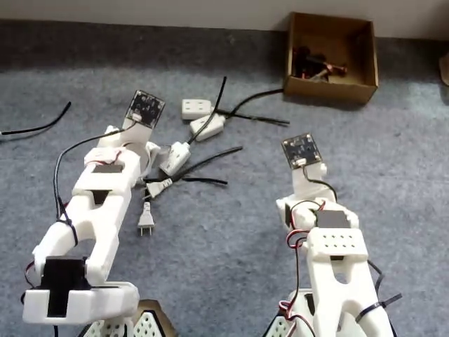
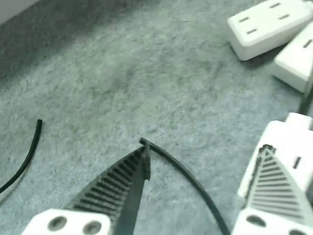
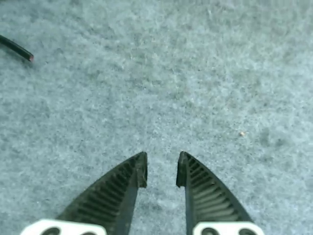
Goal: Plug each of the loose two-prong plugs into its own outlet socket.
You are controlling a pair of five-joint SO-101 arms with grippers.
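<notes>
My left end effector (image 2: 205, 149) stands wide apart, clamped on nothing. A thin black cord (image 2: 186, 171) runs between its fingers, and a white outlet block (image 2: 288, 142) sits just beside one of them. My right end effector (image 3: 161, 169) is slightly apart over the bare grey bench (image 3: 195, 73). Two loose plugs, the nearer plug (image 1: 145, 221) and the second plug (image 1: 158, 187), lie beside my left arm. They look light and rigid with springy cords, so I'd pinch the flat body behind the prongs and brace the block, which will probably slide.
</notes>
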